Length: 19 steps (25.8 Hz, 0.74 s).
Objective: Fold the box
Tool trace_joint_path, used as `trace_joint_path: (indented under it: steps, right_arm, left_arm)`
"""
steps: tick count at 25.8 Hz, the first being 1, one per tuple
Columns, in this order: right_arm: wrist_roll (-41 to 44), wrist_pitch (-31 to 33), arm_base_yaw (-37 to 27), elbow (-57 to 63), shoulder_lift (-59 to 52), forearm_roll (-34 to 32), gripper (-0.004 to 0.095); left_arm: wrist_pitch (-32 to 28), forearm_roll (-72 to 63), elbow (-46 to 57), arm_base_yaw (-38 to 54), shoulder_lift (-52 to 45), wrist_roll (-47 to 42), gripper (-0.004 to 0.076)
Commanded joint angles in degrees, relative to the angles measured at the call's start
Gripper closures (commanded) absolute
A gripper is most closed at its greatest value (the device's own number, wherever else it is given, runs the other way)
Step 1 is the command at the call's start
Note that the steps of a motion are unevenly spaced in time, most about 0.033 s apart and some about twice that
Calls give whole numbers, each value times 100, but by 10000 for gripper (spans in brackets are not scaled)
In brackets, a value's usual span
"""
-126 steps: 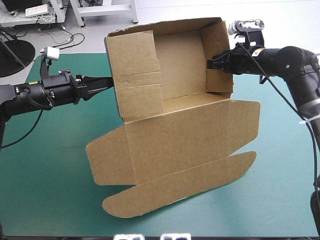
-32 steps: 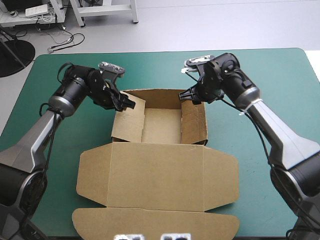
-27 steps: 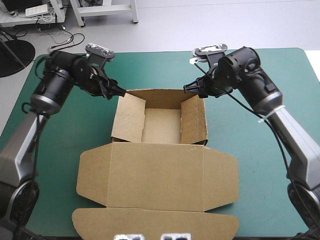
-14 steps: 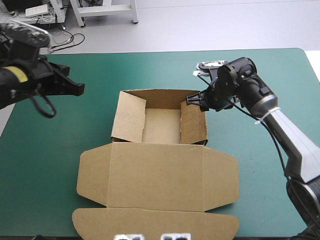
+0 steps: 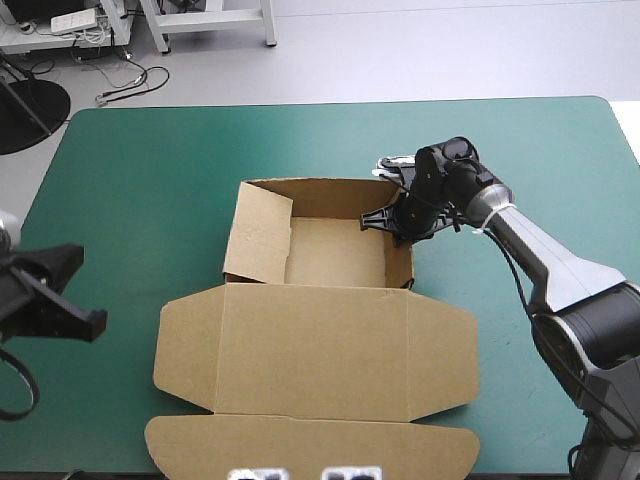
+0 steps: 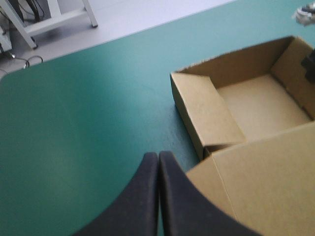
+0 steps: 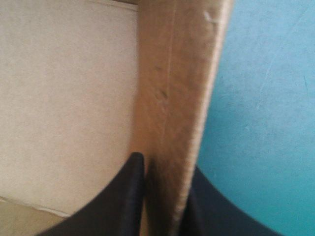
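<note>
The brown box [image 5: 325, 250] sits mid-table as an open tray, its lid [image 5: 315, 350] lying flat toward the near edge. Its left wall [image 5: 257, 235] leans inward and its right wall [image 5: 400, 245] stands upright. My right gripper [image 5: 388, 218] is at the top of the right wall. In the right wrist view my right gripper [image 7: 162, 172] is closing on that wall [image 7: 182, 73], one finger inside and one outside. My left gripper [image 5: 95, 322] hangs far off by the table's left edge. In the left wrist view my left gripper [image 6: 158, 156] is shut and holds nothing, with the box [image 6: 256, 103] ahead of it.
The teal-green cover [image 5: 150, 170] lies bare to the left of the box, behind it and to its right. The lid's front flap [image 5: 300, 445] reaches almost to the table's near edge.
My left arm has let go of the left wall and swung away to the table's near left. My right gripper has come down onto the right wall, which now stands straighter.
</note>
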Motion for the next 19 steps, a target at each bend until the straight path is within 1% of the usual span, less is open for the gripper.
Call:
trace_joint_path:
  steps: [1, 3, 6, 9, 12, 14, 16, 18, 19]
  right_arm:
    - [-95, -154, -68, -151, -228, -166, 912]
    - [-95, -141, -103, -151, -276, -319, 913]
    - [-117, -51, -347, -171, -434, -546, 913]
    - [-247, 197, -853, -171, -686, -855, 913]
    - [-511, 474, -1735, -171, -965, -1141, 913]
    - [-719, 587, -2332, -171, -1081, -1196, 913]
    - [-1072, 658, -3463, -171, -1157, -1209, 913]
    - [-1562, 670, -4158, -160, -1118, -1210, 904]
    - [-1796, 698, -4401, -160, -1088, -1210, 872]
  left_arm:
    - [-169, -2, 854, -38, -651, -185, 734]
    - [-211, 30, 1385, -38, -991, -200, 734]
    - [-132, 217, 1995, -38, -1441, -409, 734]
    - [47, 496, 2426, -38, -1769, -586, 734]
    - [199, 616, 2669, -38, -1999, -657, 734]
    - [199, 616, 2723, -38, -2057, -673, 734]
    - [199, 626, 2723, -38, -2065, -789, 734]
    - [199, 626, 2723, -38, -2065, -789, 734]
    - [187, 626, 2723, -38, -2065, -789, 734]
